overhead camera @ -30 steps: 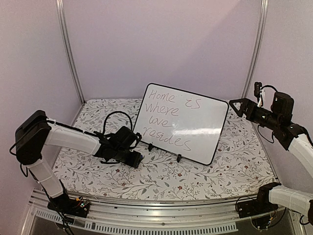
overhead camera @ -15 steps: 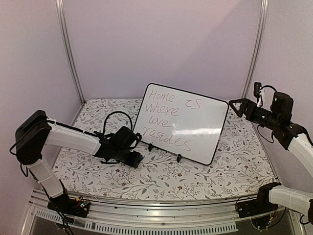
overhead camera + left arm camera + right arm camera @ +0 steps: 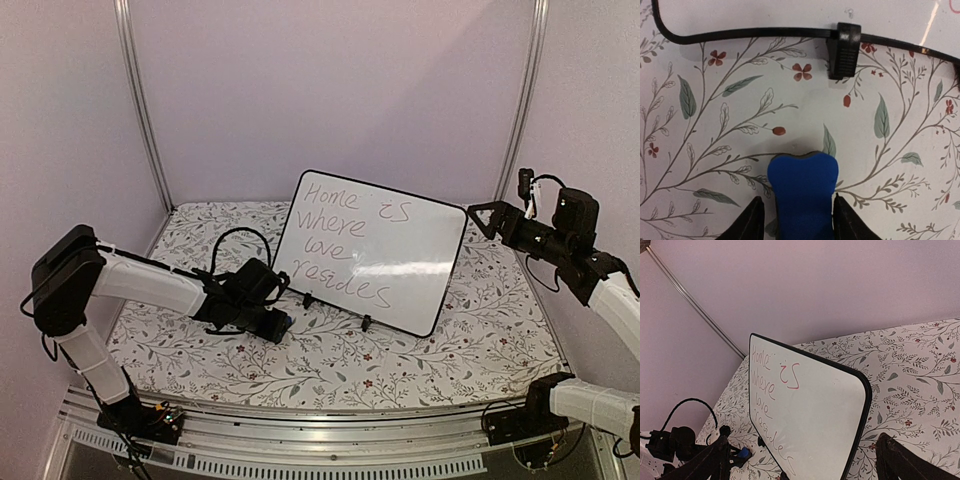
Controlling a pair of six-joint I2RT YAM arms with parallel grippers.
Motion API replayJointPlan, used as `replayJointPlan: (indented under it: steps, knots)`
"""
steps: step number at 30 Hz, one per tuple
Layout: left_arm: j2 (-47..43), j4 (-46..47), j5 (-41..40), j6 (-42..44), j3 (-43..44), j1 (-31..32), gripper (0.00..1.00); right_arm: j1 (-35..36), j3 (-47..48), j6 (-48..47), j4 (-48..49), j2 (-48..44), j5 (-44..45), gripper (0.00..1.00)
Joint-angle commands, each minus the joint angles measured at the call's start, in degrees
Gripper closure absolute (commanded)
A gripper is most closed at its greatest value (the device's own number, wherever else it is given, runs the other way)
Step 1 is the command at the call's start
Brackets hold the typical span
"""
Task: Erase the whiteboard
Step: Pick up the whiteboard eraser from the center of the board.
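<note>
Your left fingers are closing on the blue eraser, low over the floral surface. The whiteboard stands propped just ahead of them, purple writing unwiped. Your right fingers are spread wide, just off the board's right edge.

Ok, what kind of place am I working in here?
Most likely a robot test booth, not a home or office: plain lilac walls framed by aluminium posts, a floral-covered table, and the whiteboard propped on it.
</note>
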State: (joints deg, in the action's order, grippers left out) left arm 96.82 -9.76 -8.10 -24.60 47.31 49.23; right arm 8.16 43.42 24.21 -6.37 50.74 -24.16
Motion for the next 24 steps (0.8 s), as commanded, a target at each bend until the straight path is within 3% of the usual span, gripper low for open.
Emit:
replayJointPlan:
  steps: [1,9,24]
  knots:
    - [1.2,-0.2,0.3,0.9,0.7,-0.6,0.55,-0.3,0.4,-0.1,0.7,0.1,-0.2,0.01]
    - [1.2,-0.1,0.6,0.8,0.7,-0.7,0.58,-0.3,0.3,-0.1,0.7,0.1,-0.2,0.01]
    - [-4.4,-1.2,-1.3,1.0,1.9,-0.7,0.79,-0.4,-0.3,-0.1,0.8,-0.1,0.1,0.01]
